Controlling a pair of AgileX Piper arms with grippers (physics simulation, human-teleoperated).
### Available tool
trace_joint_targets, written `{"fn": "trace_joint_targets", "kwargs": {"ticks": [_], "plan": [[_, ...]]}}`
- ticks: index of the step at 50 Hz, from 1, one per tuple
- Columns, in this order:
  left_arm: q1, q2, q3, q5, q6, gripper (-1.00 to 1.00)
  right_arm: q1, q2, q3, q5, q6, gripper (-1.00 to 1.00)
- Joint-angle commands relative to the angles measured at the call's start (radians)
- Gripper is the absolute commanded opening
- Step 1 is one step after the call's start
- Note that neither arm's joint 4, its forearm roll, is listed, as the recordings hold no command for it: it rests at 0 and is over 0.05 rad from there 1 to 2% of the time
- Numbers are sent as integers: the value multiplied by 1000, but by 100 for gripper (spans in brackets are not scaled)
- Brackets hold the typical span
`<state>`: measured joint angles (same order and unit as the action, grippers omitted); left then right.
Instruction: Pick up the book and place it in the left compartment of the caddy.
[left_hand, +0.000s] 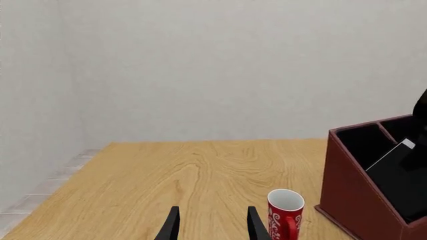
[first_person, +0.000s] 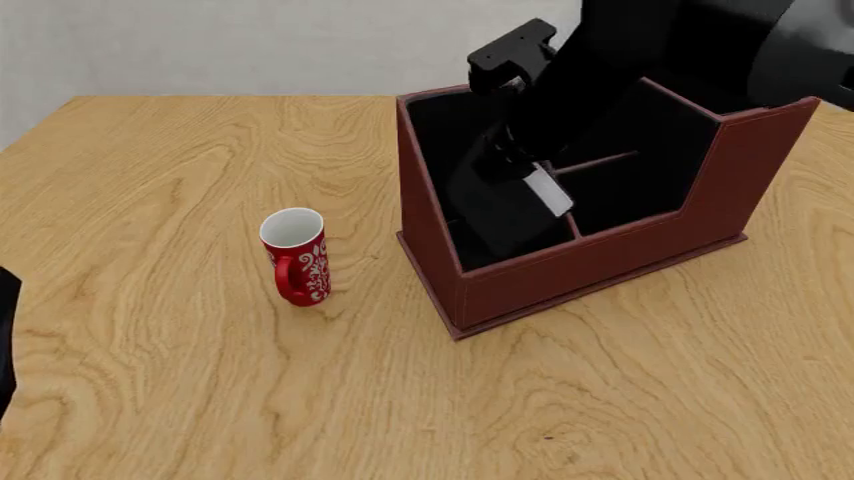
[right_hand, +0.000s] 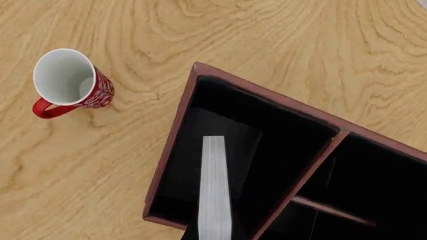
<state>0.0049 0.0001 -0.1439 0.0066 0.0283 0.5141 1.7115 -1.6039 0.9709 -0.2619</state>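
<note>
While the book (first_person: 514, 205) tilts inside the caddy (first_person: 587, 265), a mug (first_person: 295, 256) stands beside.

Right arm comes in from the far right corner of the counter, black links angled down and toward the left edge, wrist bent steeply so the right hand (first_person: 514, 170) points down. Its fingertips are hidden in the front view and just show at the bottom edge of the right wrist view, dark against the sides of the book. Left arm is pulled back at the near left corner, only a dark sliver showing. Left hand (left_hand: 212, 225) hovers low over the counter, level, two dark fingers (left_hand: 171, 225) spread apart, nothing between them.
</note>
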Motion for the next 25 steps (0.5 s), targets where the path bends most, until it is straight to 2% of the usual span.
{"fn": "trace_joint_targets", "kwargs": {"ticks": [1,25], "plan": [[4,0,-4,1,-2,100,5,7,32,-46,33,-100],[0,0,-13,10,0,100,-8,17,48,-66,32,-100]]}}
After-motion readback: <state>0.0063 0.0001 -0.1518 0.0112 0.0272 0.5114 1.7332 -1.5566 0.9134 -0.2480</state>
